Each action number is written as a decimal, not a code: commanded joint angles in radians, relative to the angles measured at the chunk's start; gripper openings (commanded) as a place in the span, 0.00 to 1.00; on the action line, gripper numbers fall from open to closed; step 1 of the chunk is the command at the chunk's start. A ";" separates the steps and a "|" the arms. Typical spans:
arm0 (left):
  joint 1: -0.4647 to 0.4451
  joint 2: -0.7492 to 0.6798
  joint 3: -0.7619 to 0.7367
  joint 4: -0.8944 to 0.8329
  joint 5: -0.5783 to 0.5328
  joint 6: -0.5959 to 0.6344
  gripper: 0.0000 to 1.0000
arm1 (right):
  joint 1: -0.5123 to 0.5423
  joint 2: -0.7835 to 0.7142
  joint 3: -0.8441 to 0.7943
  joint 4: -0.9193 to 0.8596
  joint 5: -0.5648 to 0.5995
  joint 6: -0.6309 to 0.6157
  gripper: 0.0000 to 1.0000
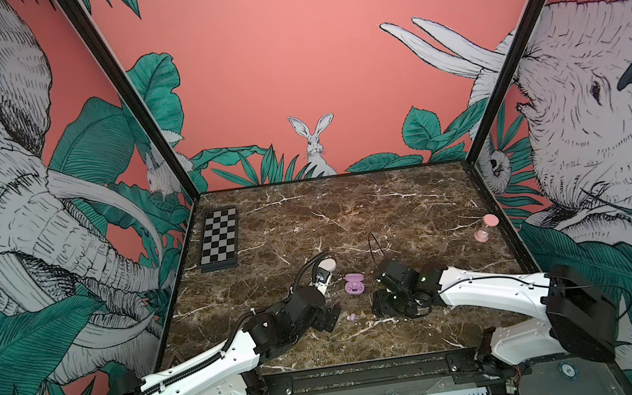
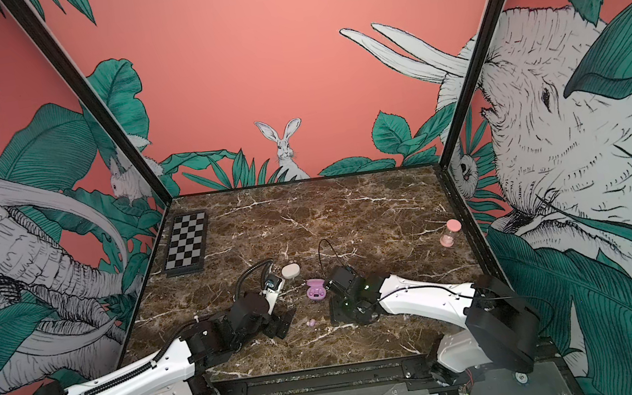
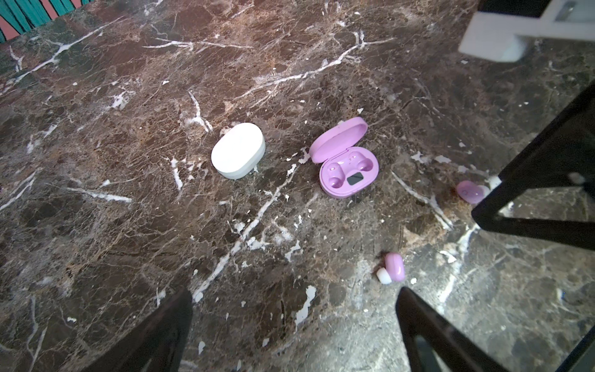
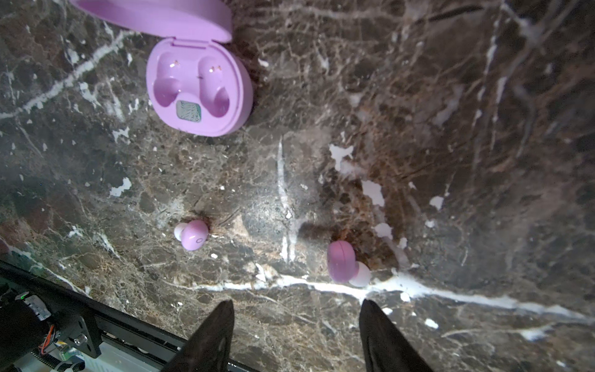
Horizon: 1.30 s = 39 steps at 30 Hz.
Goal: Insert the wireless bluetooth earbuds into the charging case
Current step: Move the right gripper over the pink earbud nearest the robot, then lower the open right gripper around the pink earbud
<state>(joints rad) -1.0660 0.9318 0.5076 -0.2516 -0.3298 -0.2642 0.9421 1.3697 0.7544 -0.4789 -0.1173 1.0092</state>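
A lilac charging case [image 3: 346,167] [image 4: 198,87] [image 1: 353,283] [image 2: 316,289] lies open mid-table, with both sockets empty. Beside it a white case [image 3: 238,150] [image 1: 329,264] lies shut. Two lilac earbuds with white tips rest on the marble. One earbud [image 3: 393,267] [image 4: 193,235] [image 1: 351,317] [image 2: 310,322] lies between the two grippers. The other earbud [image 4: 343,262] [image 3: 470,192] lies just ahead of my right gripper [image 4: 297,306], which is open and empty. My left gripper [image 3: 294,299] is wide open and holds nothing. No white earbuds show.
A folded chessboard [image 1: 219,239] lies at the back left. A pink hourglass [image 1: 485,227] stands near the right wall. Black frame posts and printed walls enclose the marble table [image 1: 349,210]. Both arms reach in from the front edge.
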 commanded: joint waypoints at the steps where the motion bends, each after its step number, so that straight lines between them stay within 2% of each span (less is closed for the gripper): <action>1: -0.005 -0.012 -0.016 0.029 0.002 0.008 0.99 | -0.003 0.014 0.026 -0.011 0.008 -0.003 0.58; 15: -0.022 0.023 -0.025 0.058 0.069 0.032 0.99 | -0.002 0.058 0.041 -0.026 0.003 -0.005 0.54; 39: -0.029 0.047 -0.011 0.057 0.071 0.046 0.99 | -0.003 0.097 0.066 -0.067 0.029 -0.032 0.44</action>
<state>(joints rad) -1.0889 0.9783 0.4999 -0.2070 -0.2646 -0.2234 0.9421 1.4567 0.7998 -0.5156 -0.1108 0.9897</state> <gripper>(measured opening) 0.991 0.447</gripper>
